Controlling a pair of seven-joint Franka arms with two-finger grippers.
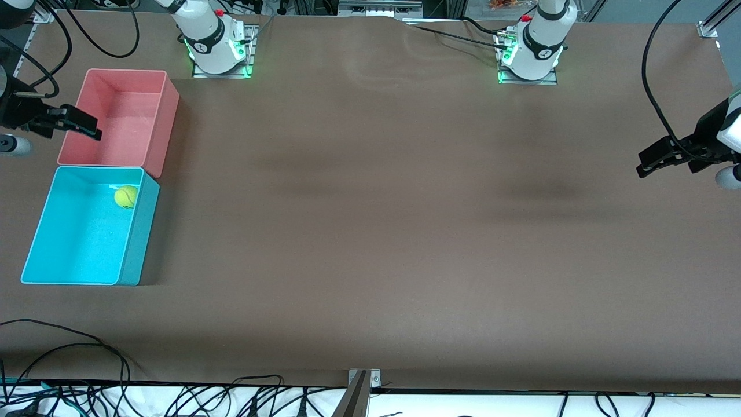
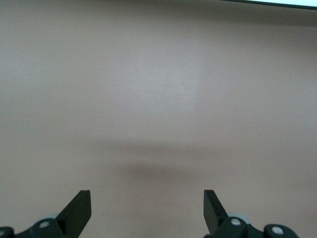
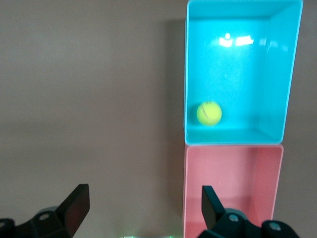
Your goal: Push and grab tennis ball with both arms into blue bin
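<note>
The tennis ball (image 1: 125, 196) already lies inside the blue bin (image 1: 35, 243), on its floor near the corner closest to the pink bin (image 1: 168, 116), so I judge the task to be at its end: the ball is delivered and nothing is left to push or grab. My right gripper (image 1: 78, 123) hangs over the pink bin's outer edge at the right arm's end of the table, jaws spread wide and empty. My left gripper (image 1: 657, 161) hovers over bare table (image 1: 370, 231) at the left arm's end, well apart from both bins, jaws equally wide and holding nothing. The next move, as I see it, calls only for both arms to keep clear and settle.

The ball looks fuzzy and yellow-green with a pale curved seam, far smaller than the bin. It seems to touch the bin wall, though I cannot be sure from these angles.
</note>
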